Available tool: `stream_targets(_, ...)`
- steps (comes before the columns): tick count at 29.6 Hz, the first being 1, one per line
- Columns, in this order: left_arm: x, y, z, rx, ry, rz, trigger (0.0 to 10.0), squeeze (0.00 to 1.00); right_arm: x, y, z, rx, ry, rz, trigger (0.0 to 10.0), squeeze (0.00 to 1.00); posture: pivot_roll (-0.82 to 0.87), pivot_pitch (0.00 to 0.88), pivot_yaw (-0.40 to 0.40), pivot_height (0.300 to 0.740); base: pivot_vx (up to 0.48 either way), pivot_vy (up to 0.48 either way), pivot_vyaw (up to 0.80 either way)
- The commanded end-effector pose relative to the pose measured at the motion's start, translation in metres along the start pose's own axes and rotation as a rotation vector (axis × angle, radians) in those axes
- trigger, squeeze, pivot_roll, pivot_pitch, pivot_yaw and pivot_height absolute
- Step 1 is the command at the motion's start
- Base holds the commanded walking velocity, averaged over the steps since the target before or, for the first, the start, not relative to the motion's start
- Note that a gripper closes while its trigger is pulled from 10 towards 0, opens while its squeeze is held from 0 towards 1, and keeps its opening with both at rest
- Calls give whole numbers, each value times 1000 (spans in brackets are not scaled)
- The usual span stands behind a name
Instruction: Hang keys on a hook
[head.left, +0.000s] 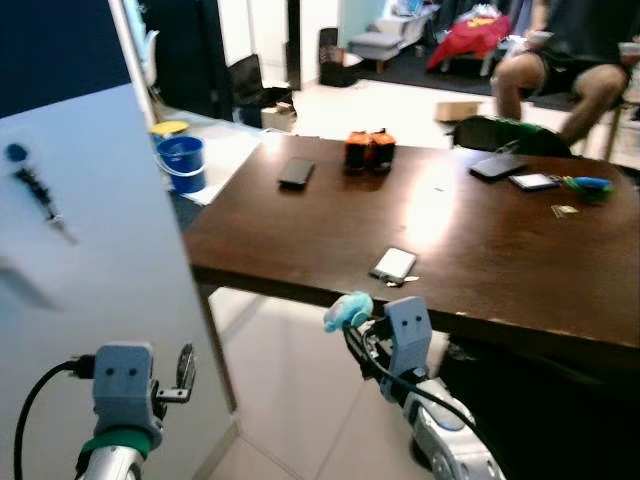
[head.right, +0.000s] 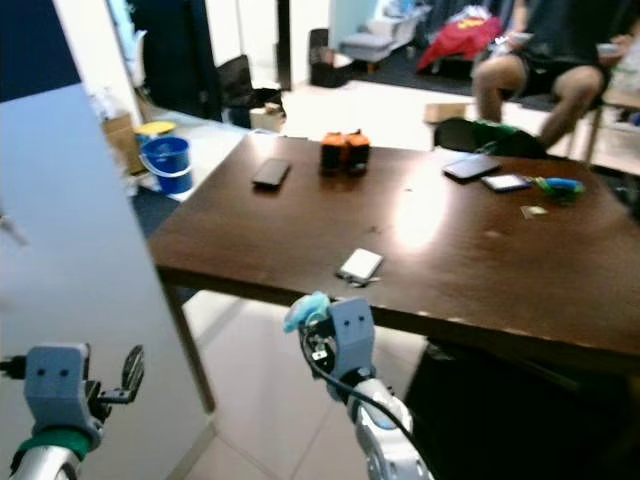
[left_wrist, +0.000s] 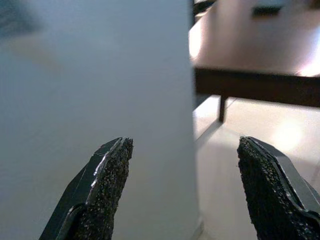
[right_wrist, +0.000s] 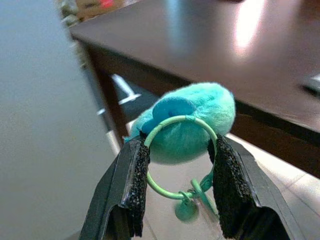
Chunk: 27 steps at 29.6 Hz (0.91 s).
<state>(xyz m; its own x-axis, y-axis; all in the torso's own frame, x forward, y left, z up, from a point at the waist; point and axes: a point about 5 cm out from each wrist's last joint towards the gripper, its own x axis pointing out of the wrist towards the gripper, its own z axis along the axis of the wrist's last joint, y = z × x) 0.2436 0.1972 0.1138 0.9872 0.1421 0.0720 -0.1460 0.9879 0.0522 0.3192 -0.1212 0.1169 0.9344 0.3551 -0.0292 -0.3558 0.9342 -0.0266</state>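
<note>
Left eye view: a tall pale panel is seen on the robot's left, and a blue hook is fixed high on its face, with a dark item dangling below it that is too blurred to be named. To the right, a wide dark tabletop is spread out, carrying phones and an orange-and-black object; a blue bucket stands on a white surface past its far-left corner, and a seated person is glimpsed in the background.

Now to the claws. The right claw is held up in front of the tabletop's near edge, pinched on the green ring of the keys, whose fluffy turquoise pom-pom bulges above the pads. So the keys are in the air, gripped, well apart from the hook. The left claw is seen spread wide, nothing between its pads, pointed at the pale panel.

The carry-to-hook step is judged to be in hand: the pick is done, the hanging is not. Next, the right claw would need to be swung across to the left and raised toward the hook, with the ring turned so that its open loop can be slipped over the peg before the pinch is released.
</note>
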Motion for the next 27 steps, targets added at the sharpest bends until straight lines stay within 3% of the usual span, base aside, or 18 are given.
stream_targets(1,-2,1,-1,7,8,8,10000,0,-2,1,-3,7,4,2,10000,0,-174,0,91,740,0,0,800)
stream_targets(27,-7,-1,-6,-21,39,34,10000,0,-2,-3,-3,-1,1,0,10000,0,-177,0,90,740,0,0,800)
